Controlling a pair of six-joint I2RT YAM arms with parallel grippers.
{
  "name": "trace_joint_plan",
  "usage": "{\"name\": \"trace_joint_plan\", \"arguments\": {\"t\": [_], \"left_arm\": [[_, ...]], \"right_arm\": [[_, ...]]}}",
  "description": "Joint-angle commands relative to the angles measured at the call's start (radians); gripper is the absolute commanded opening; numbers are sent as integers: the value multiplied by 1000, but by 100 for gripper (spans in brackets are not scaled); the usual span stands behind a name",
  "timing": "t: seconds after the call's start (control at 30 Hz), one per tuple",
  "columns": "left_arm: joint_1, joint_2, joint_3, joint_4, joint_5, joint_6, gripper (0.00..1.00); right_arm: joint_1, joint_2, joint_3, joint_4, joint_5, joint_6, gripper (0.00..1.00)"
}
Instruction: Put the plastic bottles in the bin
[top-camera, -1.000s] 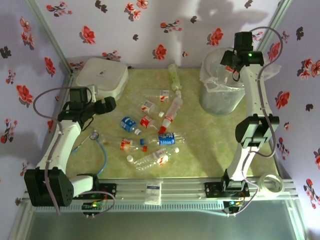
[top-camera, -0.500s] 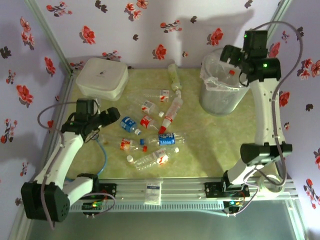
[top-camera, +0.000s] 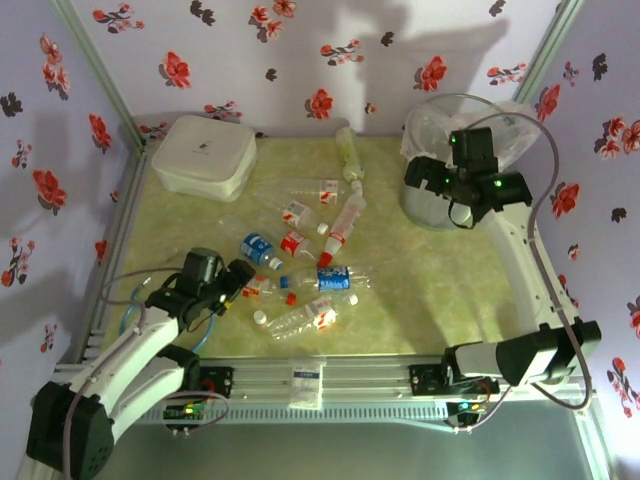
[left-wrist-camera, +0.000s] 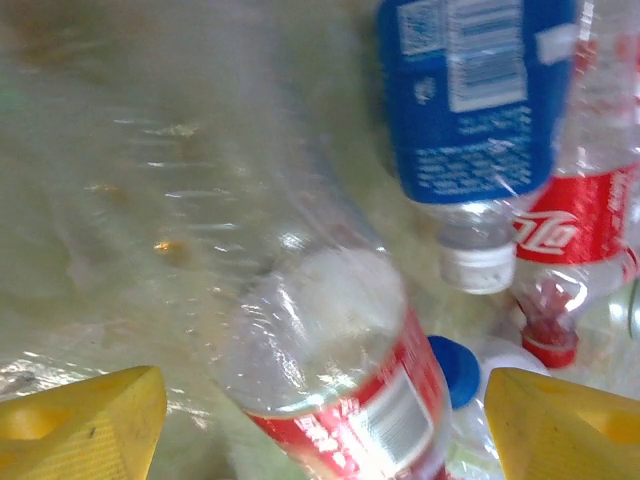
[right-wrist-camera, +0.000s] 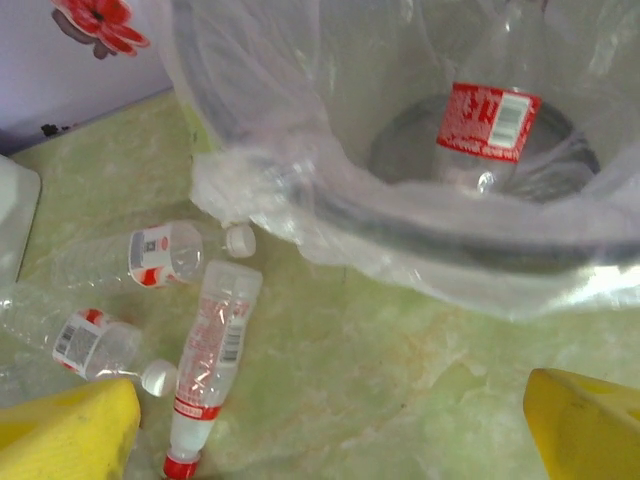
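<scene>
Several plastic bottles (top-camera: 305, 317) lie across the middle of the green table, one pale green (top-camera: 348, 152) at the back. My left gripper (top-camera: 238, 278) is low and open, its yellow fingertips (left-wrist-camera: 85, 420) either side of a clear red-labelled bottle (left-wrist-camera: 340, 380) without closing on it. A blue-labelled bottle (left-wrist-camera: 470, 90) lies just beyond. My right gripper (top-camera: 425, 180) hangs open and empty beside the left wall of the bin (top-camera: 440, 205). In the right wrist view a red-labelled bottle (right-wrist-camera: 490, 120) lies inside the bag-lined bin (right-wrist-camera: 300, 190), and a red-capped bottle (right-wrist-camera: 210, 350) lies below the open right gripper (right-wrist-camera: 332, 400).
A white lidded box (top-camera: 203, 155) sits at the back left. A blue tube (top-camera: 205, 310) curls by the left arm, and a tiny loose white cap (top-camera: 260, 317) lies near the front bottles. Floral walls close in the left, back and right sides.
My right gripper has left the bin's mouth and moved to its left side. My left arm has swung forward and down to the red-labelled bottle at the front of the group.
</scene>
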Motion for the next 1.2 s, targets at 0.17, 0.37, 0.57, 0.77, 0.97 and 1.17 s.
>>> {"name": "trace_joint_plan", "arguments": {"t": [0.17, 0.37, 0.57, 0.77, 0.97, 1.17], "left_arm": [[-10, 170, -26, 264, -38, -86, 85], [-10, 251, 5, 328, -52, -67, 77], [-10, 285, 81, 328, -57, -24, 63], [-10, 309, 159, 325, -55, 2, 58], [-21, 276, 292, 255, -50, 73, 56], [-37, 350, 432, 320, 113, 118, 53]], "right_arm": [[-1, -75, -118, 10, -14, 31, 99], [0, -127, -164, 15, -43, 45, 99], [-1, -157, -171, 4, -37, 37, 99], [0, -175, -175, 0, -73, 29, 98], [25, -198, -186, 93, -443, -13, 94], [267, -124, -199, 176, -525, -89, 91]]}}
